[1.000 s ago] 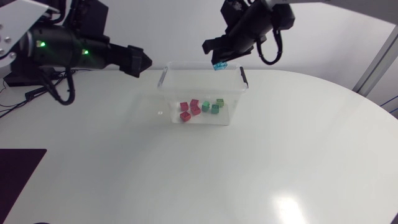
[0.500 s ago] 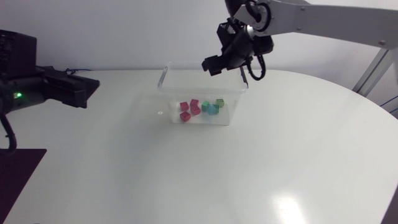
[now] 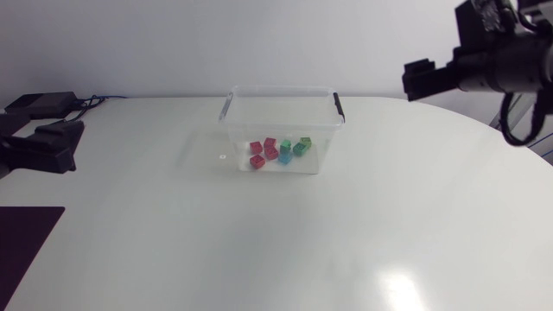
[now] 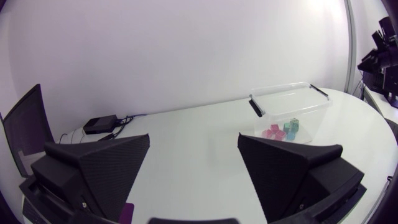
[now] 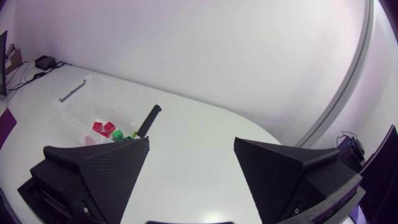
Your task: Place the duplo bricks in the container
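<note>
Sitting inside the clear container [image 3: 282, 89] near the far edge of the table [image 3: 259, 246], red, green and blue bricks [image 3: 271, 153] overlap, their count unclear. Left gripper [image 4: 194, 138] and right gripper [image 5: 191, 141] both gape wide, empty.

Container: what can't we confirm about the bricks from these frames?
- Exact count, head view: the bricks sit clustered and overlapping in the container, too small to separate.
- Left wrist view: the bricks are tiny and seen only through the container wall, so only colours read.
- Right wrist view: one finger of the right gripper covers the container's near part, so some bricks may be hidden.
</note>
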